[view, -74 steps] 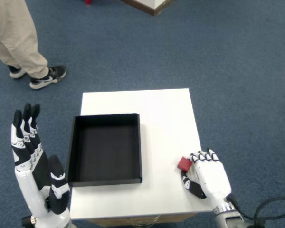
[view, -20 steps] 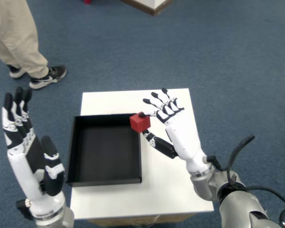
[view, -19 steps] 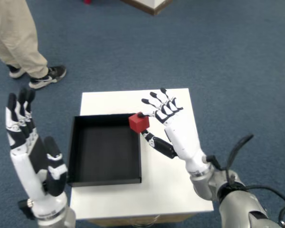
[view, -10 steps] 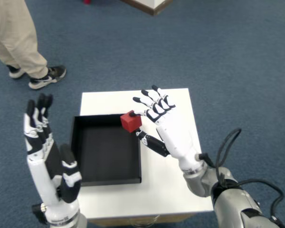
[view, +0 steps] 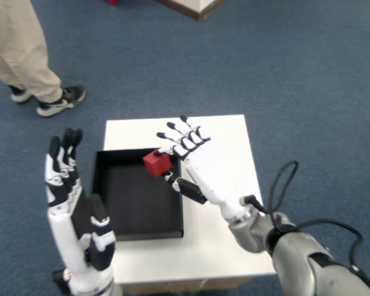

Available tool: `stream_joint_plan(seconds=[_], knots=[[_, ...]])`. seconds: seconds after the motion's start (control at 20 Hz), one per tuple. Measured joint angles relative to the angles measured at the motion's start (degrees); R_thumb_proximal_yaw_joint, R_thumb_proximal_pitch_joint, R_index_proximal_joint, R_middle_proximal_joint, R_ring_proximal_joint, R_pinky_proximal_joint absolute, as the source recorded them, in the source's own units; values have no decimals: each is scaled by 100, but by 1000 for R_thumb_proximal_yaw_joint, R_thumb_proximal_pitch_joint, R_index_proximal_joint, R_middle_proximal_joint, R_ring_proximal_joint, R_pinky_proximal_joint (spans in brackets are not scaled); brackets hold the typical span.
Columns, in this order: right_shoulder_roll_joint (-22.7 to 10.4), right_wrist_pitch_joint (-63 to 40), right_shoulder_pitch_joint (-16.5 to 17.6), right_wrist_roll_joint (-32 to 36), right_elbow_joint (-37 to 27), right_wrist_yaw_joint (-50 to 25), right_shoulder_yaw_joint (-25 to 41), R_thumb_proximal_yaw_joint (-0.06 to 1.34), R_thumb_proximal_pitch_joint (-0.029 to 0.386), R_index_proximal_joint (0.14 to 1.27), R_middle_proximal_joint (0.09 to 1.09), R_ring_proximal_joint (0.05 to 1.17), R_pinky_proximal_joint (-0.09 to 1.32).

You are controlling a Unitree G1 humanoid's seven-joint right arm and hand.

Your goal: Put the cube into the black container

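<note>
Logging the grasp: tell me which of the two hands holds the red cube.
The right hand, pinching the red cube above the black container; the left hand is raised, empty.

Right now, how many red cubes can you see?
1. The red cube is pinched in the right hand, over the black container's far right corner. None seems hidden.

An office or lab: blue carpet [view: 308, 80], small white table [view: 234, 139], bystander's legs [view: 24, 55].
</note>
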Motion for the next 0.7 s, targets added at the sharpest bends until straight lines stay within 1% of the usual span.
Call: stream_joint_plan(seconds=[0.15,0.25,0.3,0.4,0.45,0.5,0.55,0.6,0.65,0.7], knots=[[-6,487,-174,-129,-510,349,-9,1207,126,1112,418,284,134],[-13,824,-211,-355,-777,565,-71,1204,123,1119,425,287,138],[-18,964,-215,-510,-928,649,-215,1203,123,1119,426,287,139],[-46,1272,-307,-917,-1319,784,-678,1201,123,1119,428,286,138],[-86,1557,-404,-1284,-1599,899,-1126,1201,124,1120,431,287,136],[-109,1750,-440,-1497,-1770,963,-1428,1200,124,1121,434,289,136],[-135,2049,-458,-1818,-2034,1073,-1864,1199,126,1120,435,290,131],[-151,2203,-458,-1986,-2170,1162,-2074,1198,127,1119,435,290,129],[-223,2528,-453,-2433,-2453,1419,-2548,1195,128,1117,433,291,127],[-247,2668,-443,-2602,-2525,1539,-2745,1193,128,1114,432,290,127]])
